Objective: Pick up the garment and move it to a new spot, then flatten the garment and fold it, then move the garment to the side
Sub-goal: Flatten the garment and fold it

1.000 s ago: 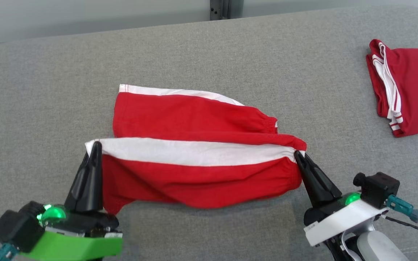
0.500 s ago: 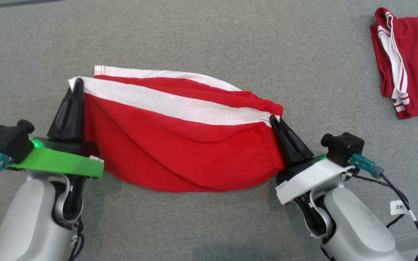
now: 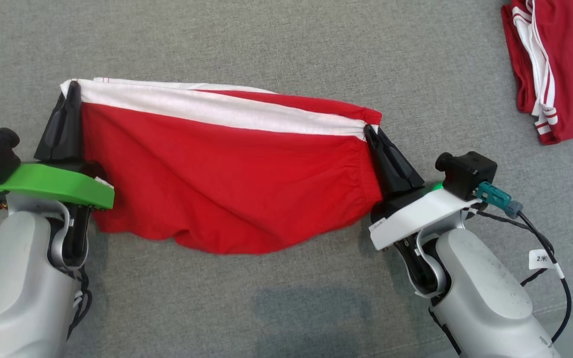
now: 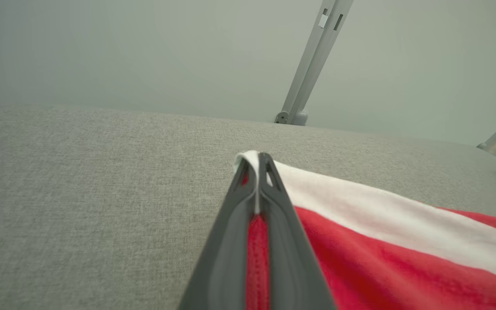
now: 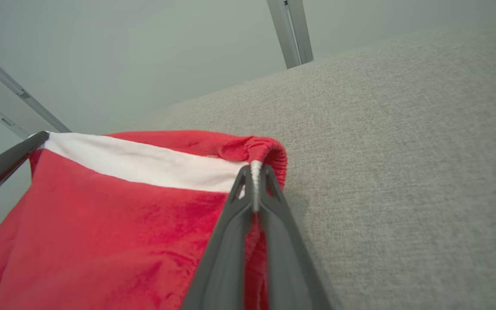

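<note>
Head view takes in two red garments on one grey fabric surface (image 3: 266, 44), and two grippers. The garment (image 3: 227, 184) in work is red with one broad white band along its far edge, and it is stretched between the two grippers, the band taut and the near edge sagging in a loose curve. At the garment's left corner the left gripper (image 3: 71, 92) has both dark fingers pressed together on the white band; at the garment's right, gathered end, the right gripper (image 3: 368, 132) is pinched onto the band in the same way. Left wrist view confirms it: the left gripper (image 4: 257, 157) has its two fingers closed with cloth squeezed between them, and the garment (image 4: 381, 258) runs off to the right. Right wrist view shows the right gripper (image 5: 254, 170) clamped on the elastic edge of the garment (image 5: 101, 224). Well apart from the garment, far to its right, lies the second garment (image 3: 560, 64), folded, red with thin white stripes. One green plate (image 3: 52, 184) sits beside the garment's left edge and one white plate (image 3: 421, 216) beside its right — print on the white one is too small to read. A tag (image 3: 542, 258) on the cable right of the garment reads "2" plus a character I cannot tell.
</note>
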Tool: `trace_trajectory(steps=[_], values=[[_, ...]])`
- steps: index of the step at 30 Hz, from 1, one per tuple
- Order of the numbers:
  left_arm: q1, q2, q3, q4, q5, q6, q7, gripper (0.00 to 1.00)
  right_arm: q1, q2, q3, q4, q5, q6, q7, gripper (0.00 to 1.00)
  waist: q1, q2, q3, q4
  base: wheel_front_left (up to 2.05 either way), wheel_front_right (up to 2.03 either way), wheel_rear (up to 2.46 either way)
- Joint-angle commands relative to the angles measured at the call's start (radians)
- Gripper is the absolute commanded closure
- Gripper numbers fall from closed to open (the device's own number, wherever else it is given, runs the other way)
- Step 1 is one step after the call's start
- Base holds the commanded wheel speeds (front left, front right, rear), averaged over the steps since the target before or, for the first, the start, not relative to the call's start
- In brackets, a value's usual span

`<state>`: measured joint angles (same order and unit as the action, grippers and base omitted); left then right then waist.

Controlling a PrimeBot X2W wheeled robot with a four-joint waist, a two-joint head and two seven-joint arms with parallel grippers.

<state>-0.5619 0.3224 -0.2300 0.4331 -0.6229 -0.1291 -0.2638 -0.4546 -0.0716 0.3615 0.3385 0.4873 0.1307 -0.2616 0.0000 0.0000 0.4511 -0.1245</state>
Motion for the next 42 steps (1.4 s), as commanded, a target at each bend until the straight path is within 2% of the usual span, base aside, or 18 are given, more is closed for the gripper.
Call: trace_trajectory(steps=[1, 8, 9, 10, 11, 12, 13, 16, 21, 25, 29, 36, 42], values=[[-0.026, 0.007, 0.003, 0.018, 0.009, -0.002, 0.0, 1.0, -0.012, 0.003, -0.004, 0.003, -0.009, 0.0, -0.004, 1.0, 0.0, 0.0, 0.006, -0.004, 0.0, 0.0, 0.0], [-0.1, 0.032, -0.031, 0.155, 0.048, -0.002, 0.0, 1.0, -0.039, 0.015, 0.006, 0.033, -0.005, 0.0, -0.004, 1.0, 0.0, 0.0, 0.012, -0.011, 0.0, 0.0, 0.0], [-0.108, 0.039, -0.05, 0.178, 0.055, -0.002, 0.0, 0.94, -0.044, 0.016, 0.008, 0.033, -0.007, 0.0, -0.004, 1.0, 0.0, 0.0, 0.011, -0.012, 0.0, 0.0, 0.0], [-0.118, 0.049, -0.073, 0.192, 0.073, -0.002, 0.0, 0.77, -0.048, 0.016, 0.007, 0.034, -0.008, 0.0, -0.004, 0.9, 0.0, 0.0, 0.01, -0.013, 0.0, 0.0, 0.0], [-0.13, 0.061, -0.096, 0.209, 0.089, -0.002, 0.0, 0.56, -0.046, 0.016, 0.006, 0.036, -0.01, 0.0, -0.004, 0.71, 0.0, 0.0, 0.007, -0.013, 0.0, 0.0, 0.0], [-0.139, 0.069, -0.12, 0.224, 0.098, -0.002, 0.0, 0.22, -0.043, 0.017, 0.005, 0.038, -0.013, 0.0, -0.004, 0.45, 0.0, 0.0, 0.004, -0.012, 0.0, 0.0, 0.0], [-0.148, 0.074, -0.137, 0.236, 0.098, -0.001, 0.0, 0.0, -0.041, 0.017, 0.0, 0.035, -0.018, 0.0, -0.004, 0.0, 0.0, 0.0, -0.001, -0.011, 0.0, 0.0, 0.0], [-0.162, 0.086, -0.17, 0.257, 0.076, -0.001, 0.0, 0.0, -0.02, 0.018, -0.017, 0.024, -0.033, 0.0, -0.004, 0.0, 0.0, 0.0, -0.022, -0.004, 0.0, 0.0, 0.0], [-0.127, 0.091, -0.168, 0.224, 0.08, -0.001, 0.0, 0.0, 0.029, 0.017, -0.052, -0.005, -0.049, 0.0, -0.004, 0.0, 0.0, 0.0, -0.064, 0.015, 0.0, 0.0, 0.0], [-0.061, 0.078, -0.138, 0.149, 0.104, -0.001, 0.0, 0.0, 0.089, 0.001, -0.071, -0.008, -0.045, 0.0, 0.001, 0.0, 0.0, 0.0, -0.103, 0.032, 0.0, 0.0, 0.0], [0.042, 0.06, -0.102, 0.051, 0.132, 0.007, 0.0, 0.0, 0.142, -0.018, -0.079, -0.021, -0.027, 0.0, 0.057, 0.0, 0.0, 0.0, -0.138, 0.046, 0.0, 0.0, 0.0], [0.244, -0.003, -0.024, -0.144, 0.19, 0.041, 0.0, 0.0, 0.162, -0.021, -0.09, -0.07, -0.002, 0.0, 0.168, 0.0, 0.0, 0.0, -0.179, 0.068, 0.0, 0.0, 0.0], [0.355, -0.086, 0.016, -0.261, 0.237, 0.038, 0.0, 0.0, 0.105, -0.026, -0.116, -0.074, -0.011, 0.0, 0.257, 0.0, 0.0, 0.0, -0.2, 0.109, 0.0, 0.0, 0.0]])
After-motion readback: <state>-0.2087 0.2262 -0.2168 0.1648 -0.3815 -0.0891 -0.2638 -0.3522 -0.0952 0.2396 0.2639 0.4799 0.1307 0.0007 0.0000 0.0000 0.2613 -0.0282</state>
